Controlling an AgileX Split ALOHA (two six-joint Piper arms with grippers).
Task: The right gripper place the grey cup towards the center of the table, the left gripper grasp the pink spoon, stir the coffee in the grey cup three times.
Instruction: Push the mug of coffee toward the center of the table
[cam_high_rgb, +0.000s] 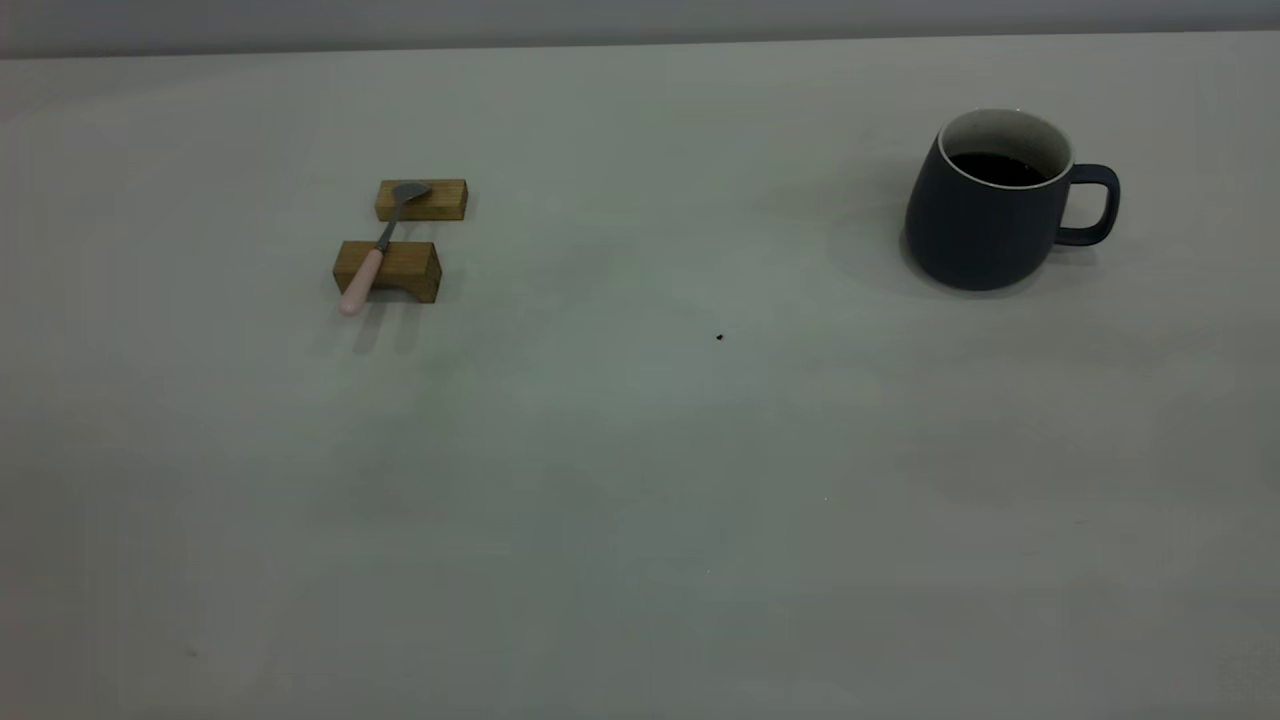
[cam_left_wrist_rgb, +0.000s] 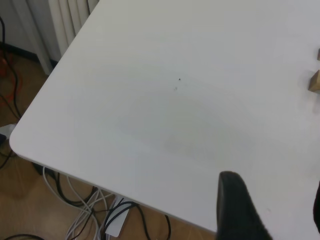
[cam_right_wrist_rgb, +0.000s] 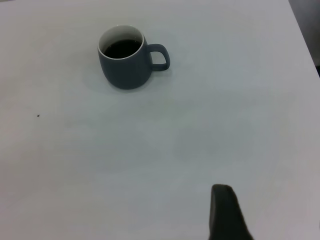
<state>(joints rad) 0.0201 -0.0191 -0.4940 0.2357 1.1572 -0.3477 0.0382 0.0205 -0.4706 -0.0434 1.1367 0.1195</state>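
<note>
The grey cup (cam_high_rgb: 985, 225) stands upright at the table's (cam_high_rgb: 640, 480) far right, handle pointing right, with dark coffee (cam_high_rgb: 995, 168) inside. The right wrist view shows the same cup (cam_right_wrist_rgb: 125, 67) and its coffee (cam_right_wrist_rgb: 122, 47) well ahead of my right gripper (cam_right_wrist_rgb: 272, 192). That gripper is open and empty; only one black finger (cam_right_wrist_rgb: 225, 215) is visible. At the left, the pink spoon (cam_high_rgb: 375, 255) lies across two wooden blocks (cam_high_rgb: 400, 270). My left gripper (cam_left_wrist_rgb: 275, 182) is open over bare table near a corner, far from the spoon. Neither gripper appears in the exterior view.
A tiny dark speck (cam_high_rgb: 719, 337) marks the table near its middle. In the left wrist view, a block's edge (cam_left_wrist_rgb: 315, 80) peeks in at the side. Beyond the table's corner (cam_left_wrist_rgb: 20, 137) lie floor cables (cam_left_wrist_rgb: 85, 210).
</note>
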